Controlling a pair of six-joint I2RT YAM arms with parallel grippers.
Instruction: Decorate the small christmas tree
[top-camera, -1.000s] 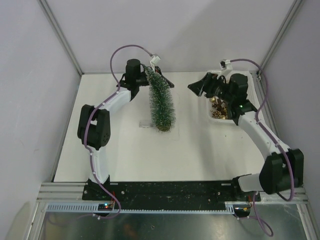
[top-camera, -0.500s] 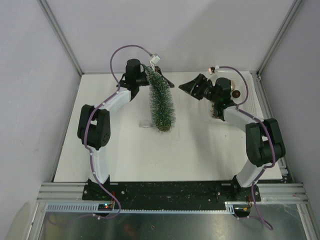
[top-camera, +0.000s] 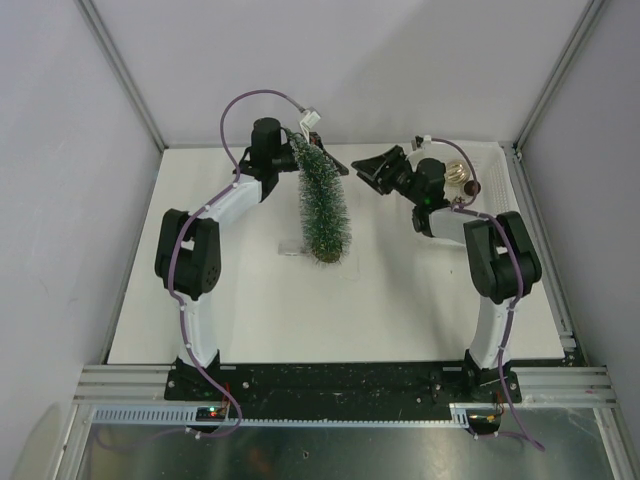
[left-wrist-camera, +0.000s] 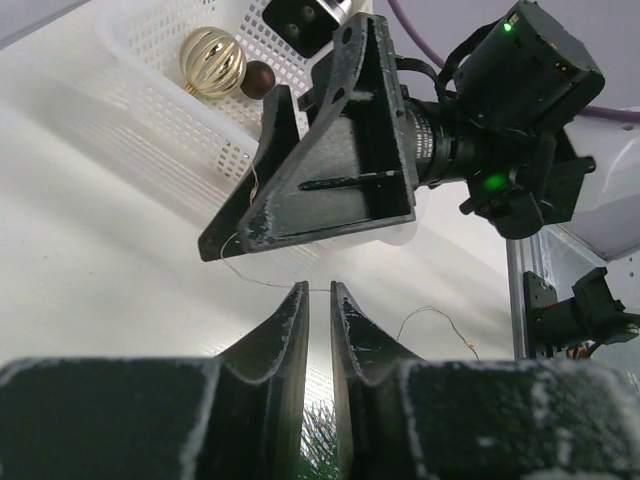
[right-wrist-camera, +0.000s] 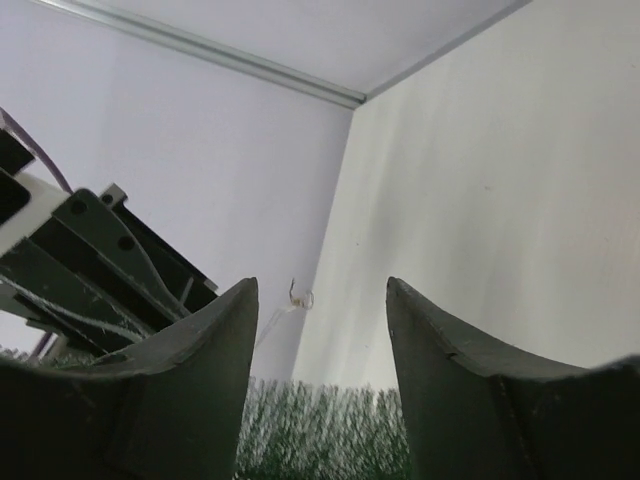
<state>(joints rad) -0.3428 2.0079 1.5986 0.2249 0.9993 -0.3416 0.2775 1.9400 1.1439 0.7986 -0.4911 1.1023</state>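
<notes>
Near the middle of the white table (top-camera: 250, 300), a slim frosted dark green bottle-brush christmas tree (top-camera: 325, 205), upright or nearly so, long axis drawn in the top view from base on the near side to tip on the far side. At that tip, the left hand (top-camera: 305, 150), fingers (left-wrist-camera: 290, 330) pressed almost together with only a narrow slot between, probably pinching a thin wire, though hard to confirm from the wrist view. Just right of the tree's upper part and apart from it, the black right hand (top-camera: 362, 168), fingers (right-wrist-camera: 190, 380) spread, pointed leftward at the bristles, nothing solid between them, only a fine wire loop (right-wrist-camera: 300, 297) out ahead. Behind that hand, a white plastic mesh basket (left-wrist-camera: 150, 60) with a ribbed gold ball ornament (left-wrist-camera: 212, 60) inside. Judged from this: right hand the free and nearer one for hanging, tree straight to its left, so a short leftward reach across the long axis toward the upper branches.
</notes>
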